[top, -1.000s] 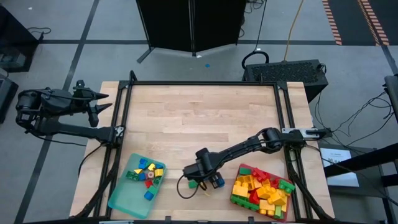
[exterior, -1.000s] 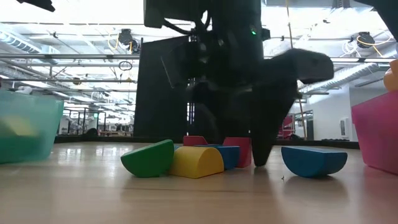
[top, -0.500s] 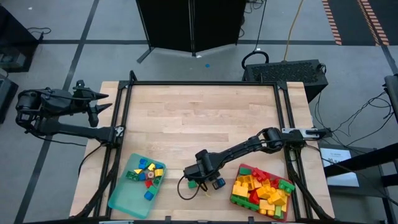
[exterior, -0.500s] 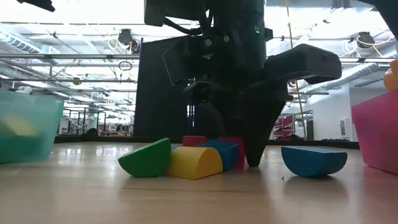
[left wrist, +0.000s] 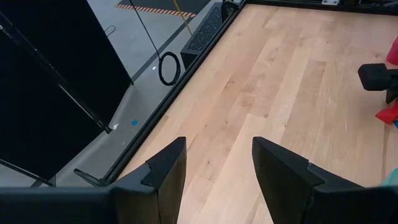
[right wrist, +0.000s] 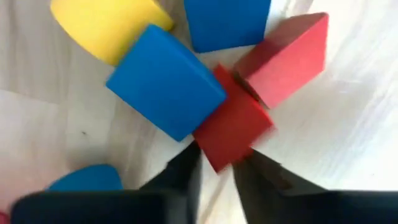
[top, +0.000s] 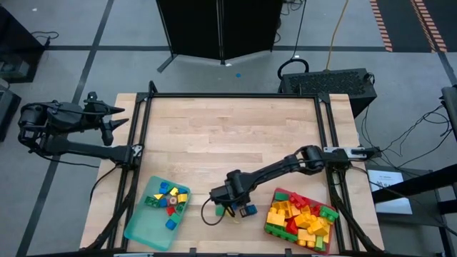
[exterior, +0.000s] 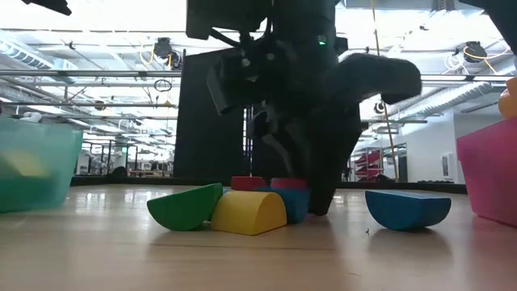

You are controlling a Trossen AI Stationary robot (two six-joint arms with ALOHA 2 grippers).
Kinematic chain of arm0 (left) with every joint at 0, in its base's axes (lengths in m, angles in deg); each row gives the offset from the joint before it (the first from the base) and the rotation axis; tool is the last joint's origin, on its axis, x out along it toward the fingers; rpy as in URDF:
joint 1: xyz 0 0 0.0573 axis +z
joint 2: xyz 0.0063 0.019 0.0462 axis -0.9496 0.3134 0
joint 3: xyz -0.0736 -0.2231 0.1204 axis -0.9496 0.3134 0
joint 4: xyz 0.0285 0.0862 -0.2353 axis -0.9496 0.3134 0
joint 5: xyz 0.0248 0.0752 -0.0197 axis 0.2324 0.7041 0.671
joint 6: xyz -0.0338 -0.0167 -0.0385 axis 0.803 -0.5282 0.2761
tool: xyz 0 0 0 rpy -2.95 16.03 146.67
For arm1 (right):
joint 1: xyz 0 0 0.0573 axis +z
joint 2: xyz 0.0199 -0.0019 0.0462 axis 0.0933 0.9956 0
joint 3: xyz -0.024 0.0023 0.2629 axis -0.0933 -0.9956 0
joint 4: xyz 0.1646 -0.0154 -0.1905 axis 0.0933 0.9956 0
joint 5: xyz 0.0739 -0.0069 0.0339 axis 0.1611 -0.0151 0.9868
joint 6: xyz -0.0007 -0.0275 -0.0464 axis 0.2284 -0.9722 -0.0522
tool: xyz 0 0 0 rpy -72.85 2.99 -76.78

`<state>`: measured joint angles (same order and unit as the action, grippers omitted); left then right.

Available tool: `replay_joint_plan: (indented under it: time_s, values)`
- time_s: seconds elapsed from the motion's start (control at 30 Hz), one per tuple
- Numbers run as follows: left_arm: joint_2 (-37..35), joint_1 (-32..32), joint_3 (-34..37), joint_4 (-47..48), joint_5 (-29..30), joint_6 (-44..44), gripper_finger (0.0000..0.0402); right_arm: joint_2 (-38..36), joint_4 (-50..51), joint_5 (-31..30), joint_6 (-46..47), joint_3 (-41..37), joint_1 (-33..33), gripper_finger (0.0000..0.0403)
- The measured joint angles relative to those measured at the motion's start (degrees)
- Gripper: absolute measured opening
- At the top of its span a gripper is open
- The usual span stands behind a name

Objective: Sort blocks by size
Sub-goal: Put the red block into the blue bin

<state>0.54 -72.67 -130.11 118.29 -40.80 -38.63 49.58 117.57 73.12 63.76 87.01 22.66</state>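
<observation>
Since the earlier frames the right gripper (top: pixel 230 208) had closed in on the loose cluster of blocks (top: pixel 232 209), and in the low view the green block (exterior: pixel 184 208) and yellow block (exterior: pixel 250 213) had slid a little to the left.

High view: the right arm reached from the right edge of the table (top: pixel 235 135) down to the cluster, which sat near the front edge between the teal tray (top: pixel 137 230) on the left and the red tray (top: pixel 275 228) on the right. The teal tray held tiny blocks; the red tray held larger yellow, red and green ones. The left arm waited off the table's far left corner.

Low view: the right gripper stood on the table directly behind the cluster. Green, yellow and a blue block (exterior: pixel 293 203) lay touching in a row, with a red block (exterior: pixel 248 183) behind them. A separate blue half-round block (exterior: pixel 407 210) lay apart to the right.

Left wrist view: the left gripper (left wrist: pixel 216 165) hung open with nothing between its fingers, above bare table.

Right wrist view: the fingers (right wrist: pixel 180 179) pinched a corner of a red cube (right wrist: pixel 234 127), which touched a blue cube (right wrist: pixel 163 83) and a red wedge (right wrist: pixel 285 54).
</observation>
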Motion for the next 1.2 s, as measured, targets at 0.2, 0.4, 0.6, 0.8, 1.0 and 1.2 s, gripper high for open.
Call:
replay_joint_plan:
  time_s: [0.2,0.4,0.6,0.8,1.0,1.2]
  values:
    - [0.0,-0.02,0.0,0.0,0.0,0.0,0.0187,0.13,0.27,1.23,2.62,2.87,0.24,0.0173]
    - [0.02,-0.02,0.0,0.0,0.0,0.02,0.0187,0.13,-1.35,0.35,1.81,3.61,0.23,0.0241]
    - [0.02,0.0,0.0,0.0,0.0,0.13,0.0187,0.11,-3.25,-0.91,-3.01,3.15,0.21,0.0248]
    - [0.02,-0.01,0.0,0.0,0.0,0.11,0.0187,0.0,-4.29,-0.55,-5.98,1.75,0.24,0.0232]
    - [0.02,-0.01,0.0,0.0,0.0,0.09,0.0187,0.0,-4.31,-0.49,-8.31,0.88,0.24,0.0219]
    - [0.02,-0.01,0.0,0.0,0.0,0.05,0.0187,-0.02,-4.44,-0.56,-8.59,0.86,0.26,0.0171]
